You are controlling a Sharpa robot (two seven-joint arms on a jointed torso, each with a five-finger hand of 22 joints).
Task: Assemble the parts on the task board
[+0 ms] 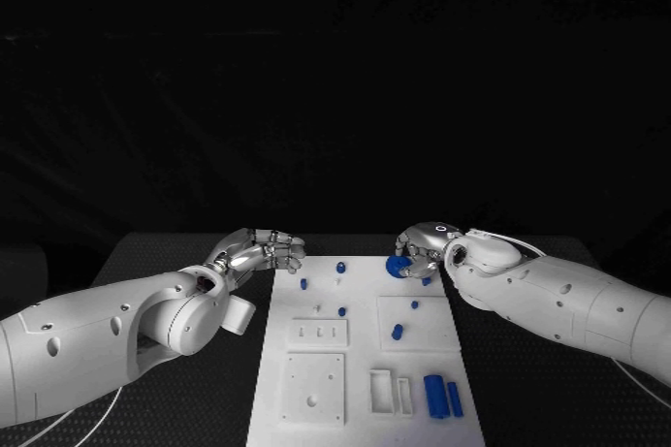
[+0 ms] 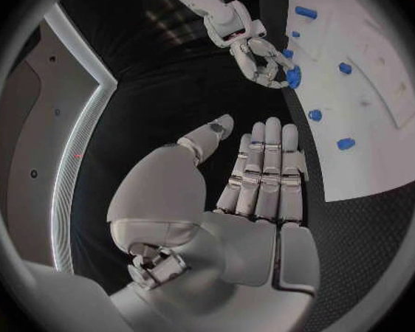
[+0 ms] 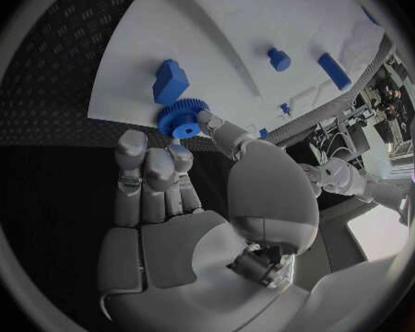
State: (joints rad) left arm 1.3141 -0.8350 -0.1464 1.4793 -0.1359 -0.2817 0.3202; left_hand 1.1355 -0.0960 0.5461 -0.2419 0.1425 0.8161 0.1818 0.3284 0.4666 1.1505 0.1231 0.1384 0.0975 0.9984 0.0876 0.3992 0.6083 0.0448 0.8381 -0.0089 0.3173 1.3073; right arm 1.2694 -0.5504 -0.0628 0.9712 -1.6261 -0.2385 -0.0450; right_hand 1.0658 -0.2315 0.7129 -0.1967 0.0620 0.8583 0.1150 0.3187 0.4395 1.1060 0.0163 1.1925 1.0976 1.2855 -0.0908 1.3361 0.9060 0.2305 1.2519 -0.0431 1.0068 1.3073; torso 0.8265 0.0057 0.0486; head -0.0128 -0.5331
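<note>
Lying near edge of task board (image 1: 367, 369): two blue cylinders (image 1: 442, 397), side by side. Farther up, left hand (image 1: 260, 249) hovers just off board's left, fingers apart, holding nothing. Right hand (image 1: 420, 245) is about to pinch blue gear (image 1: 400, 266) at board's far right corner.

Black table (image 1: 168, 248) with a ridged mat — the white task board (image 1: 357, 369) lies flat on it
</note>
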